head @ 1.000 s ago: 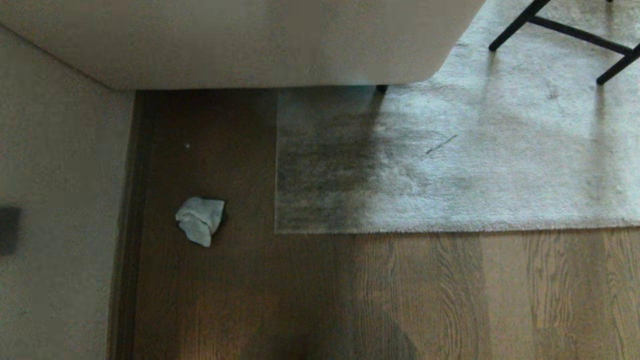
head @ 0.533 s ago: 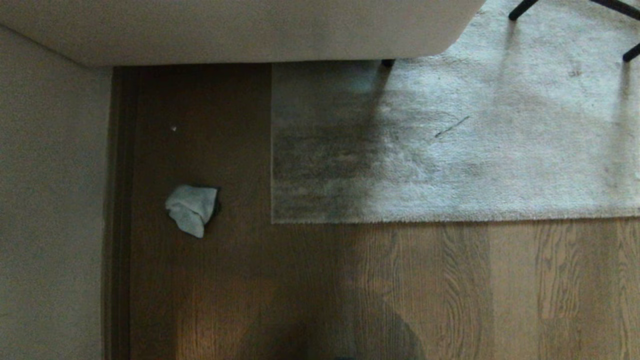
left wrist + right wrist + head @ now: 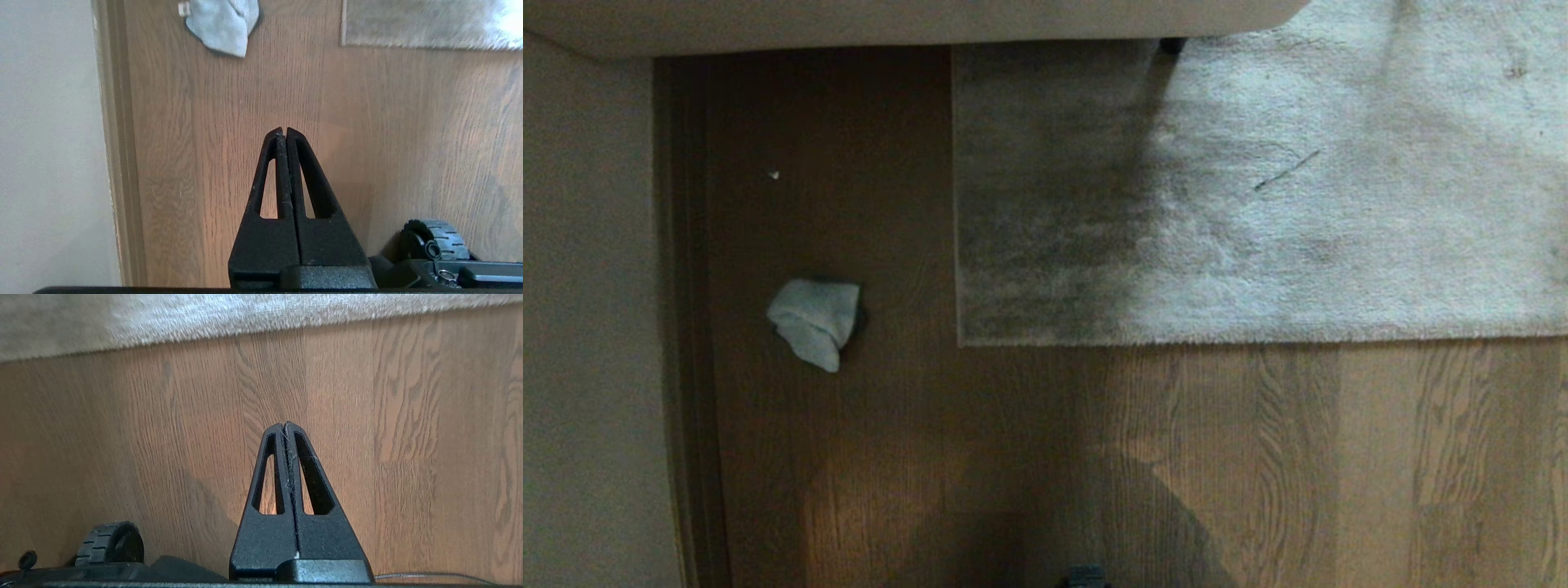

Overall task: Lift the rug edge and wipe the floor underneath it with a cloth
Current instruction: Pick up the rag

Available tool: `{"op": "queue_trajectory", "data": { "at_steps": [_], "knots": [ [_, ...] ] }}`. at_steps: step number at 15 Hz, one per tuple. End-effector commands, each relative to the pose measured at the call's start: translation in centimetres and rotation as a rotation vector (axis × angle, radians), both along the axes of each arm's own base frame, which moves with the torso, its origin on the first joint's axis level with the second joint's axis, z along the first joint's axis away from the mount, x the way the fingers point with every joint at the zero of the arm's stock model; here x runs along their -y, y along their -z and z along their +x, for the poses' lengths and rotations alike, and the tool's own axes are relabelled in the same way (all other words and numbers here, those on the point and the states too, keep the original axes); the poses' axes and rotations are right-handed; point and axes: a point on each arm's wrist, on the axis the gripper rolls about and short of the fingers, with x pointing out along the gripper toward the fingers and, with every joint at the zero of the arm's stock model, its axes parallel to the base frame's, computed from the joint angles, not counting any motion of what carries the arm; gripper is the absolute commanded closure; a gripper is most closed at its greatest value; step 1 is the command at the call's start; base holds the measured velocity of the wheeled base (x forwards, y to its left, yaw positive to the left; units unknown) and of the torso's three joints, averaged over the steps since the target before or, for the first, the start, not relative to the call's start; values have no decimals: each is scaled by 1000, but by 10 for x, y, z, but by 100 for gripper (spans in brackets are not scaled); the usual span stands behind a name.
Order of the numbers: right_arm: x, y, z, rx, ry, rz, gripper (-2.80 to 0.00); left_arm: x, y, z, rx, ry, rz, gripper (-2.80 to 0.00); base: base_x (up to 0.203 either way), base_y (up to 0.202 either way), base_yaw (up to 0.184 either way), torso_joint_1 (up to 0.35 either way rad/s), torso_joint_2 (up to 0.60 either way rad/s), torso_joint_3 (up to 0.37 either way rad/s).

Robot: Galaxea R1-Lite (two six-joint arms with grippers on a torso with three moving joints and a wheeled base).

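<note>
Both arms hang parked over bare floor, and nothing of the task has begun as far as the views show.

Nearest, the left gripper (image 3: 284,131) points down with its two black fingers pressed together on nothing; a base wheel (image 3: 435,244) sits just beside its root. The right gripper (image 3: 286,425) is likewise pinched closed and empty, with another wheel (image 3: 110,543) near it. Under both lies the floor (image 3: 1258,457), brown wood-grain planks.

Ahead of the left gripper and slightly toward the wall side lies the cloth (image 3: 813,322), a crumpled pale rag, flat on the planks and well apart from the fingertips. A skirting board (image 3: 118,143) and pale wall (image 3: 588,327) run along that side.

Ahead of the right gripper runs the rug edge (image 3: 261,328), lying flat on the planks, not lifted. Its corner (image 3: 960,341) sits near the cloth but apart from it. Farthest, a pale sofa base (image 3: 915,20) overhangs the rug (image 3: 1339,229).

Left to do, by my reading: pick up the rag, raise the border, wipe beneath.
</note>
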Motion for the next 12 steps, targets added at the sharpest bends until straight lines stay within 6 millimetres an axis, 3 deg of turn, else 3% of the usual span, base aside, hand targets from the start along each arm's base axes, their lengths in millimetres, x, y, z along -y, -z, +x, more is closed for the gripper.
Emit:
{"op": "queue_trajectory", "data": {
  "at_steps": [1, 12],
  "knots": [
    [0, 0, 0, 0, 0, 1, 0, 0, 0, 0, -1, 0, -1, 0, 0, 0, 0, 6, 5, -194],
    [0, 0, 0, 1, 0, 1, 0, 0, 0, 0, -1, 0, -1, 0, 0, 0, 0, 3, 2, -194]
  ]
}}
